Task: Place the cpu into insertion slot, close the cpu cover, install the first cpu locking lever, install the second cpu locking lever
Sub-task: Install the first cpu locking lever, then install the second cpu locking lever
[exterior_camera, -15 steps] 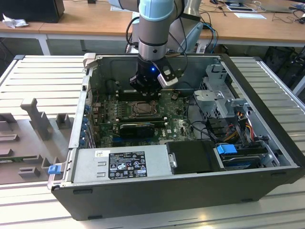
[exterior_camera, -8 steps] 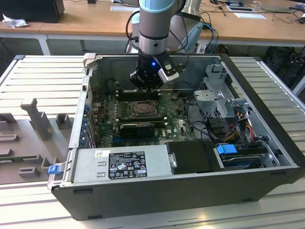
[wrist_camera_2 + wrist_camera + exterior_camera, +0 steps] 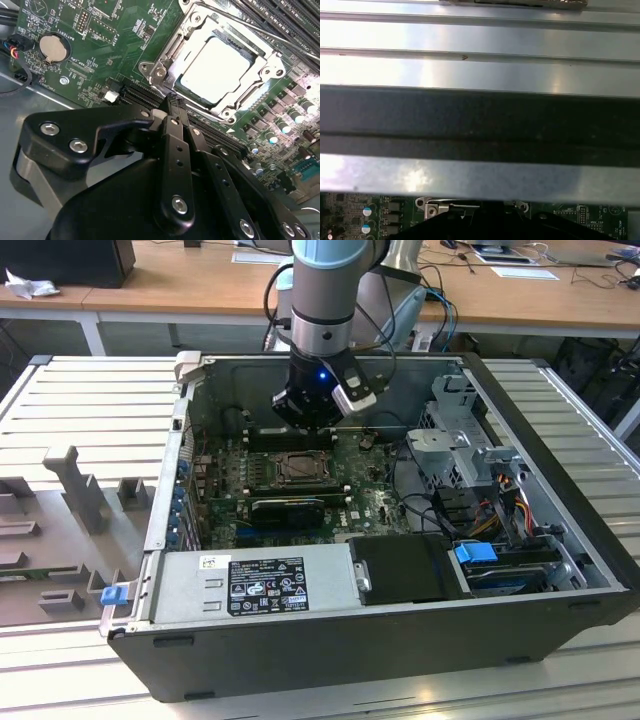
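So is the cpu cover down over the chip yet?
Down. In the second wrist view the cpu cover lies flat around the cpu, whose pale face shows through its window.

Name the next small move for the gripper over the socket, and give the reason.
Probably ease the gripper down onto the cpu cover near its back edge and press. In the second wrist view the cpu already lies in the insertion slot with the cover's frame around it, and the fingers look closed together, tips just short of the frame.

In the second wrist view the black claw (image 3: 172,107) hides the green circuit board's (image 3: 100,45) near part. The silvery square cpu cover (image 3: 272,65) hides the pale cpu's (image 3: 215,67) edges; levers' seating indeterminable.
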Motion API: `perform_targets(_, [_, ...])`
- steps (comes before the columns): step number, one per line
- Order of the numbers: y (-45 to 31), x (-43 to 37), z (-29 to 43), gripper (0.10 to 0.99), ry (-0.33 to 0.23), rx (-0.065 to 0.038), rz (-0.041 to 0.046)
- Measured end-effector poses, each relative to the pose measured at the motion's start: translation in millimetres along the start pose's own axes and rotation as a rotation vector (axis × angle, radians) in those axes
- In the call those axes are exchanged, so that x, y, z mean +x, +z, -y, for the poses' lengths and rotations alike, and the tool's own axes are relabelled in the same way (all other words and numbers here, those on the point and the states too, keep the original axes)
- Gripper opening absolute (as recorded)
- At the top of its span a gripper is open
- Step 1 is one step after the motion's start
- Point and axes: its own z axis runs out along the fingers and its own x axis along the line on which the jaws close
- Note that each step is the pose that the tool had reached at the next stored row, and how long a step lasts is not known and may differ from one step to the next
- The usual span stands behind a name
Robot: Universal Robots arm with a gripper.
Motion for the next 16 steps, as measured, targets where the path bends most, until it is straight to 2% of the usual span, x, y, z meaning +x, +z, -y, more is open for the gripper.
perform_targets(5, [-0.2,0.0,1.3,0.106,0.000,0.000,-0.0001])
perform_targets(8, [-0.3,0.2,5.1,0.106,0.000,0.000,0.0000])
perform_targets(10, [-2.3,0.3,5.4,0.106,0.000,0.000,-0.0001])
perform_targets(14, [-19.7,0.2,4.3,0.106,0.000,0.000,0.0000])
perform_targets(16, [-32.4,0.2,4.4,0.106,0.000,0.000,0.0001])
